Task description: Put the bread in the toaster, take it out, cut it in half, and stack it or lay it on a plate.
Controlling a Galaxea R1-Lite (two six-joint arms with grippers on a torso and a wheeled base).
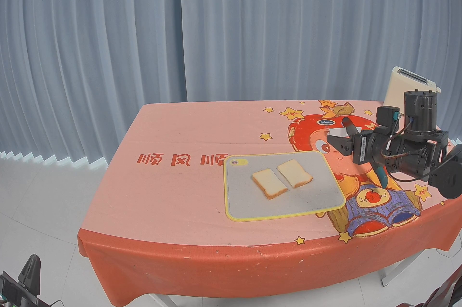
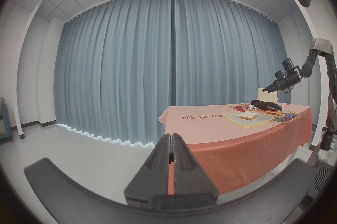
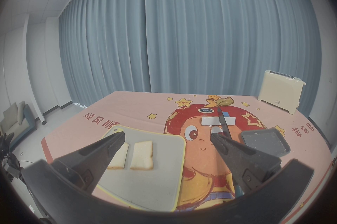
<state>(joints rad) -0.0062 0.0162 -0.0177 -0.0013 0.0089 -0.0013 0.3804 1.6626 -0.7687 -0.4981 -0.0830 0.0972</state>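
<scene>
now | 2 bread halves (image 1: 269, 182) on cutting board (image 1: 240, 199) | right fingers (image 3: 242, 159) apart

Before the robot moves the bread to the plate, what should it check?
1. Bread halves cut apart, lying on the cutting board: ok.
2. Right tool open, above the table: ok.
3. Knife laid down, away from the bread: ok.
4. Dark plate on the table beside the knife: ok.
5. Left tool shut, low, off the table: ok.
6. Toasting done: cannot tell.
</scene>
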